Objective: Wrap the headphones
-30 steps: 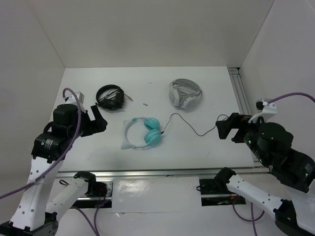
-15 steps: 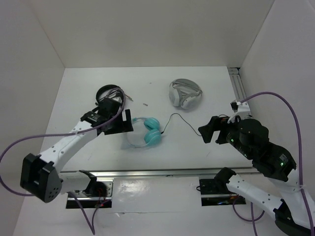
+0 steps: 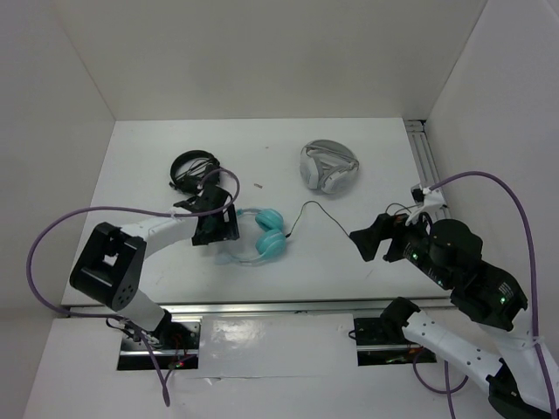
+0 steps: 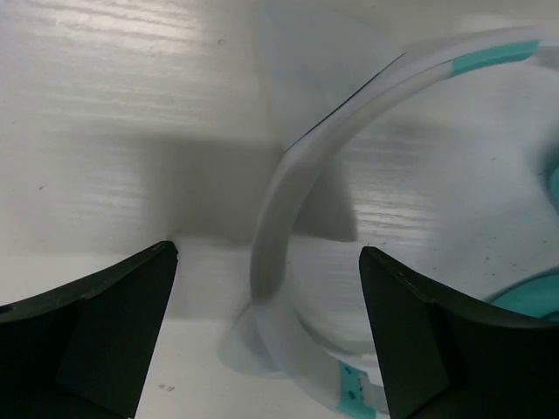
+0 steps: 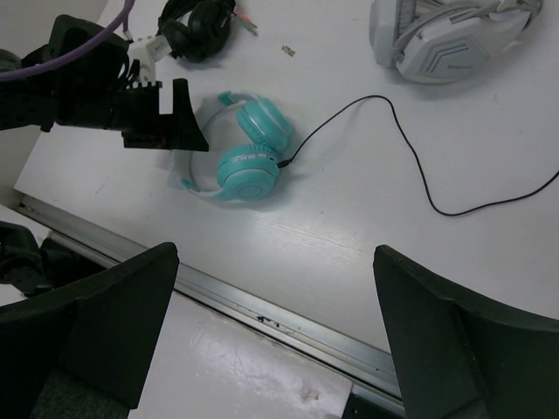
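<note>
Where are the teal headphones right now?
The teal headphones lie on the table left of centre in the top view, the open left claw over their headband, black headphones just behind it, the cable trailing right.

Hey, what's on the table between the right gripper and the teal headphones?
Only the thin black cable, snaking over otherwise bare table from the headphones toward the right gripper. The top and right wrist views both show it.

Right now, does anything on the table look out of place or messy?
The black cable of the teal headphones sprawls loose across the table, unwrapped. A small stray piece lies alone between the black headphones and the grey-and-white headphones.
</note>
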Motion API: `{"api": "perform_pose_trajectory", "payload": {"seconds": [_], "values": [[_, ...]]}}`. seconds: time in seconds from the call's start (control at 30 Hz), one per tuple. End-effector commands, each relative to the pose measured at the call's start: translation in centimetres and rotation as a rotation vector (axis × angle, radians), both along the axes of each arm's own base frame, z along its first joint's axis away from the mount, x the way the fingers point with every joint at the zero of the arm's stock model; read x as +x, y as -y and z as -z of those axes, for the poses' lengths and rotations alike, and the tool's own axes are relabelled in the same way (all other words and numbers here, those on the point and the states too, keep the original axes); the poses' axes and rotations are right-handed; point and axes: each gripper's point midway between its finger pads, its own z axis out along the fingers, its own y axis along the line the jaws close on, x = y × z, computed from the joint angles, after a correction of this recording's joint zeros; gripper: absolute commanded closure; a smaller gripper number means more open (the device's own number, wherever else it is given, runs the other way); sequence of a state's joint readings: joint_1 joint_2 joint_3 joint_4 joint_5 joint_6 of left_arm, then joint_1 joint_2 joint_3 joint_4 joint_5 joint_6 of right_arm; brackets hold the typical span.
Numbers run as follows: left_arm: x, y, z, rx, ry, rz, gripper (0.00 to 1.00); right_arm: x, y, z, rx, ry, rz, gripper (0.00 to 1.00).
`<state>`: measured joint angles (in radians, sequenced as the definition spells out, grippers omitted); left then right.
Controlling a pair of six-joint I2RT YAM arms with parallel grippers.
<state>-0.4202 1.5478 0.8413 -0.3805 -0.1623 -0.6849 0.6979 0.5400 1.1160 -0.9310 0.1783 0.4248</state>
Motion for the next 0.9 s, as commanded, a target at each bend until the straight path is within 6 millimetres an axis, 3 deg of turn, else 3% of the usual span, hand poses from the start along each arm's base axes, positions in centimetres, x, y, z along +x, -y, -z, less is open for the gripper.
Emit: {"api": "perform_pose_trajectory", "payload": {"seconds": [0.0,0.13,0.17,0.3,0.4,0.47,0.53,0.6,0.63,0.7,0.73,0.77,0.8,0.83,0.87], "values": [[0.9,-0.2,1.0,0.009,0.02,-0.033,0.02,0.3,-0.6,-1.2,0.034,0.053,-0.022,0.0],[0.6,-0.5,1.9,0.022,0.004,-0.044,0.15,0.2,-0.6,-1.2,0.048,0.056,-0.019,0.0],[0.3,-0.6,2.1,0.026,-0.005,-0.044,0.29,0.4,-0.7,-1.1,0.049,0.057,-0.019,0.0],[-0.4,-0.5,2.9,0.043,-0.025,-0.038,0.49,0.4,-0.7,-1.1,0.049,0.057,-0.019,0.0],[-1.4,0.0,2.8,0.066,-0.052,-0.039,0.72,0.3,-0.7,-1.5,0.062,0.06,-0.017,0.0],[-1.6,0.0,3.2,0.082,-0.069,-0.043,0.8,0.2,-0.8,-1.9,0.07,0.065,-0.025,0.0],[-2.4,0.1,3.8,0.102,-0.123,-0.058,1.0,0.1,-1.0,-2.1,0.079,0.071,-0.034,0.0],[-2.6,0.0,3.7,0.155,-0.126,-0.065,1.0,0.0,-1.6,-2.8,0.105,0.09,-0.062,0.0],[-2.9,0.9,3.0,0.17,-0.113,-0.037,1.0,0.1,-1.9,-2.5,0.098,0.093,-0.079,0.0],[-4.0,0.5,1.4,0.247,-0.1,-0.029,1.0,0.3,-2.9,-3.0,0.113,0.142,-0.129,0.0],[-4.3,1.6,-0.7,0.231,-0.049,-0.03,1.0,-0.4,-3.5,-3.5,0.137,0.169,-0.184,0.0],[-4.8,1.5,-1.8,0.244,-0.035,-0.034,1.0,-0.5,-4.1,-3.0,0.143,0.182,-0.214,0.0],[-6.0,0.4,-2.9,0.293,-0.047,-0.035,1.0,-0.8,-4.2,-4.9,0.197,0.271,-0.237,0.0],[-6.4,0.4,-4.0,0.289,-0.032,-0.048,1.0,-1.2,-4.7,-5.2,0.224,0.302,-0.27,0.0],[-6.5,0.7,-6.4,0.254,0.021,-0.047,1.0,-1.2,-4.7,-5.6,0.245,0.334,-0.27,0.0]]}}
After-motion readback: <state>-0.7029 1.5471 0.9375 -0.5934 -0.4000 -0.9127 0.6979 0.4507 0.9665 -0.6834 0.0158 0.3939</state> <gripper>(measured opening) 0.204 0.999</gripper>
